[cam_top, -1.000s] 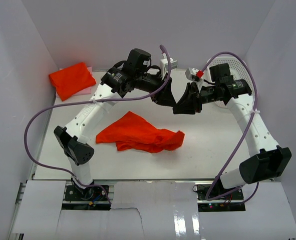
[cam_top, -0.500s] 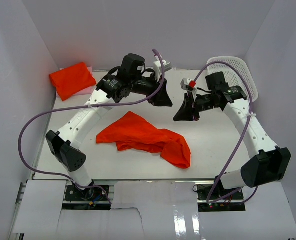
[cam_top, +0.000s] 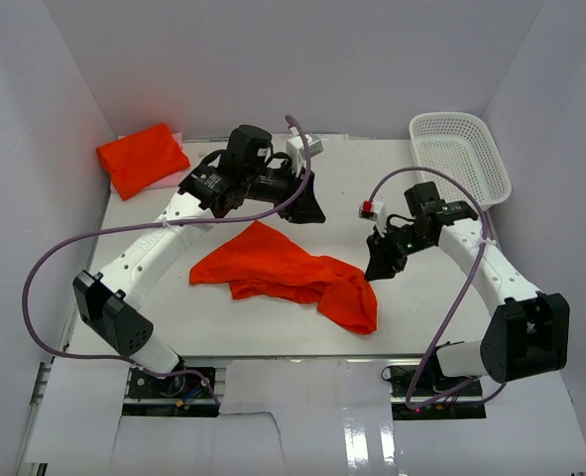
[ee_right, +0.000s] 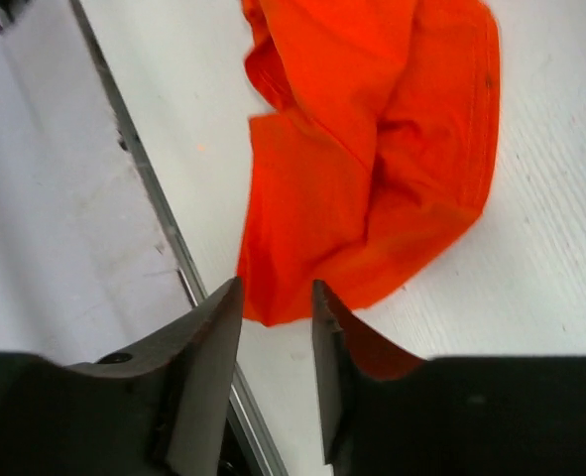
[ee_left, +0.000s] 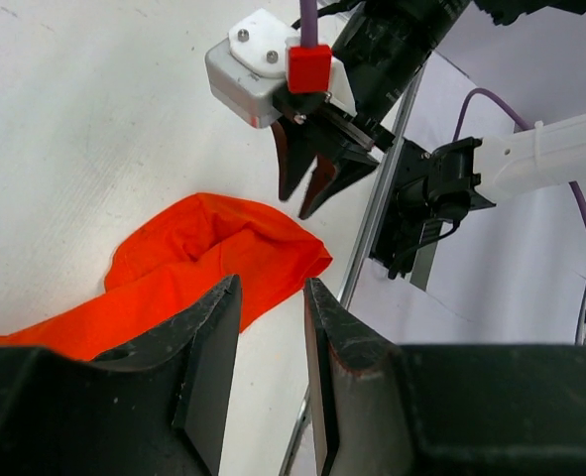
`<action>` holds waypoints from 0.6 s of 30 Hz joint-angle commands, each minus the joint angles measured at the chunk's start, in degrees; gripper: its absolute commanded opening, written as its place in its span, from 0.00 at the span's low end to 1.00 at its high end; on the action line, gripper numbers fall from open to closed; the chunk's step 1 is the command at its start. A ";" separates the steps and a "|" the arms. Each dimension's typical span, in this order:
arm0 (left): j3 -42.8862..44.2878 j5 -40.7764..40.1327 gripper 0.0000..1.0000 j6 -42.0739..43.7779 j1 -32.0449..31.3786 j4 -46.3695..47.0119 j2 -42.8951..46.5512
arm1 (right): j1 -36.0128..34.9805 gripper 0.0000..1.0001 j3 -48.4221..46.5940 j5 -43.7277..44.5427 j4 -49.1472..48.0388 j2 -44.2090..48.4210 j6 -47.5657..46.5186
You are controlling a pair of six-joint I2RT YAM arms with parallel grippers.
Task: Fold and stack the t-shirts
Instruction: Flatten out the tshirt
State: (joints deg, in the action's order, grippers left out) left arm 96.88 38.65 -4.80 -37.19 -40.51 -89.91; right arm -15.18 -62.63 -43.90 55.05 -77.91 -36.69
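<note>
Right now you are between grasps, with one shirt done and one to go. Reading the top view as a clock face, with 12 at the far wall and 6 at the arm bases, the table [cam_top: 411, 317] carries everything.

The loose shirt [cam_top: 273, 268] lies crumpled from the middle toward 6 o'clock. It is bunched into folds, and a rounded lobe hangs toward 5 o'clock near the table's edge. You cannot tell collar from hem in this heap. The folded shirt [cam_top: 142, 157] sits in the 10 o'clock corner, well apart from the loose one, so I judge it to be the base of the stack. The basket [cam_top: 449, 116] stands at 2 o'clock and no cloth shows in it.

Your left gripper [ee_left: 271, 307] hangs off the cloth at the loose shirt's 12 o'clock side. Its jaws are parted with nothing between them. Your right gripper [ee_right: 276, 307] hangs above the lobe at the shirt's 3 o'clock end. Its jaws are slightly apart and it also holds nothing.

As I read it, the step in hand is spreading the loose shirt flat. Your next move calls for each gripper to come down on a separate edge, one at the lobe and one at the 9 o'clock tip. Pinch a single layer, then draw the two apart before any fold.
</note>
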 commanded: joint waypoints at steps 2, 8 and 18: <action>-1.87 -0.51 0.43 -0.65 0.10 2.37 2.90 | 0.15 0.48 3.21 11.01 1.11 3.11 3.90; -1.43 -2.96 0.43 -0.56 0.27 1.93 2.72 | -0.20 0.60 7.26 13.49 6.55 7.41 -2.76; -2.13 -4.29 0.46 -8.20 10.72 2.54 0.61 | -1.08 0.62 13.50 17.09 7.53 18.14 -19.82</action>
State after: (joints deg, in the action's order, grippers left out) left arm 94.98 34.09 -9.39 -30.48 -39.27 -89.82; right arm -15.44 -50.52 -27.46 61.17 -61.45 -49.95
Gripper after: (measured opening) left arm 0.457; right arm 0.614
